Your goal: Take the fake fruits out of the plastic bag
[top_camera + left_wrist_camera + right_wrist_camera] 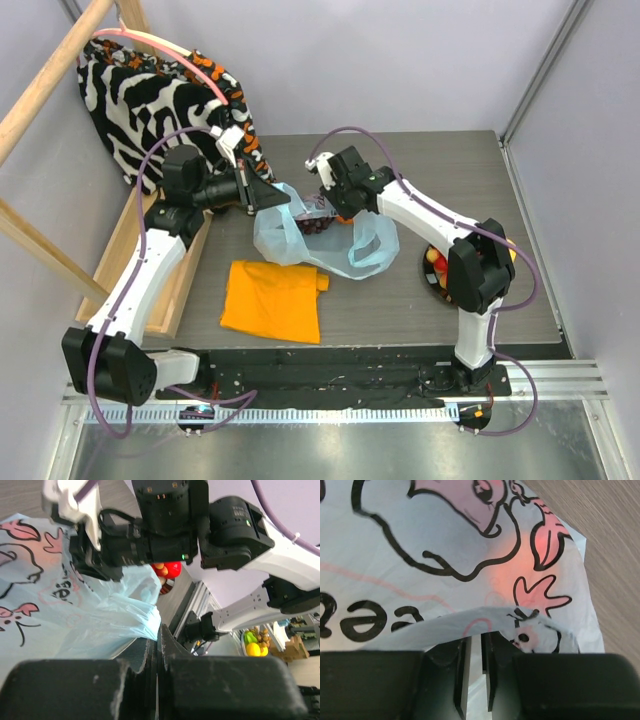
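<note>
Left gripper (262,196): jaws pressed together on the film of the plastic bag (300,248), at the bag's left edge. Right gripper (335,204), at the bag's top right: jaws nearly together with a thin slit, and it looks like a fold of bag film is there, not yet pinched. The bag lies crumpled, with fake fruits inside.

My call for this step: anchor with the left pinch and raise the right side to open the mouth. Go slow so the film doesn't tear and the fruit doesn't roll away.

Counts:
- 1 zebra cloth (140,80), far left of the bag
- 1 orange cloth (272,298), just in front of the bag
- 1 bag, showing 1 grape bunch (318,223) and 1 orange piece (345,213)
- 1 dish (426,276), right of the bag, holding at least 2 fruits; the rest is hidden by the arm
</note>
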`<state>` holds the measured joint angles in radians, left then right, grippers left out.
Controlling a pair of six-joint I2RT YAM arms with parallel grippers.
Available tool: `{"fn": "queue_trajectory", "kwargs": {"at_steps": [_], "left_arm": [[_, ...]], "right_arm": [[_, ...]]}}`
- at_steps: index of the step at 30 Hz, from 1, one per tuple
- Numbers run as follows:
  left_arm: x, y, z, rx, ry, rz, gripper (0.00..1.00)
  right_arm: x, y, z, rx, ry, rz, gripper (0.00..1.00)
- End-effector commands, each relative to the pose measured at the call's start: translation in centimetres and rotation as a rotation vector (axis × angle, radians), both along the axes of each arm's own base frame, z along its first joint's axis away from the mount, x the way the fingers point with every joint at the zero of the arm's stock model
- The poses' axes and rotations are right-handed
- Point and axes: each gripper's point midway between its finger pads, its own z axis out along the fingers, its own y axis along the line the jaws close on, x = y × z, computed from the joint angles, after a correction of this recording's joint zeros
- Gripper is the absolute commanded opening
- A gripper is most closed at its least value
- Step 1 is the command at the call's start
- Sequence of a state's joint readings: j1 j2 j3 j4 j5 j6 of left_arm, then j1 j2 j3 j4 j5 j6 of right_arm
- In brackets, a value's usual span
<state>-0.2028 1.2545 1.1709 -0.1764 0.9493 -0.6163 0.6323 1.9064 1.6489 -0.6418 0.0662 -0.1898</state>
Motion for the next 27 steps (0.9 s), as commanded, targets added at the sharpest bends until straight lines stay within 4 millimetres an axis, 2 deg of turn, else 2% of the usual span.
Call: {"fn": "queue_trajectory", "kwargs": {"at_steps": [1, 2, 6, 11, 14, 15, 16, 19, 22, 27], "left_arm": [[1.3, 0.0, 2.1, -0.004, -0.095, 0.030, 0.00], [1.4, 0.0, 2.5, -0.006, -0.102, 0.033, 0.00], [2.1, 0.0, 2.5, 0.004, -0.112, 0.043, 0.00], [1.8, -0.2, 2.7, -0.006, -0.099, 0.019, 0.00], [1.6, -0.3, 2.5, -0.008, -0.094, 0.009, 0.00], [1.5, -0.3, 2.4, -0.008, -0.093, 0.006, 0.00], [1.4, -0.3, 2.3, -0.009, -0.087, 0.001, 0.00], [1.3, -0.4, 2.2, -0.010, -0.085, -0.009, 0.00], [1.2, -0.5, 2.0, -0.010, -0.079, -0.014, 0.00], [0.7, -0.9, 1.4, -0.011, -0.059, -0.033, 0.00]], "right_arm": [[-2.0, 1.1, 1.4, -0.025, -0.008, 0.150, 0.18], [-2.6, 1.3, 0.7, -0.023, 0.024, 0.176, 0.16], [-2.6, 0.8, -0.8, -0.065, 0.053, 0.178, 0.13], [-0.2, 0.0, -1.5, -0.149, -0.012, 0.131, 0.15], [1.4, -0.4, -2.0, -0.209, -0.064, 0.114, 0.26], [2.1, -0.8, -2.2, -0.237, -0.078, 0.098, 0.33], [2.4, -0.8, -2.4, -0.251, -0.085, 0.098, 0.46], [3.3, -0.8, -2.5, -0.278, -0.112, 0.092, 0.63], [3.9, -0.9, -2.7, -0.302, -0.120, 0.095, 0.68], [4.2, -0.5, -3.1, -0.313, -0.121, 0.133, 0.68]]}}
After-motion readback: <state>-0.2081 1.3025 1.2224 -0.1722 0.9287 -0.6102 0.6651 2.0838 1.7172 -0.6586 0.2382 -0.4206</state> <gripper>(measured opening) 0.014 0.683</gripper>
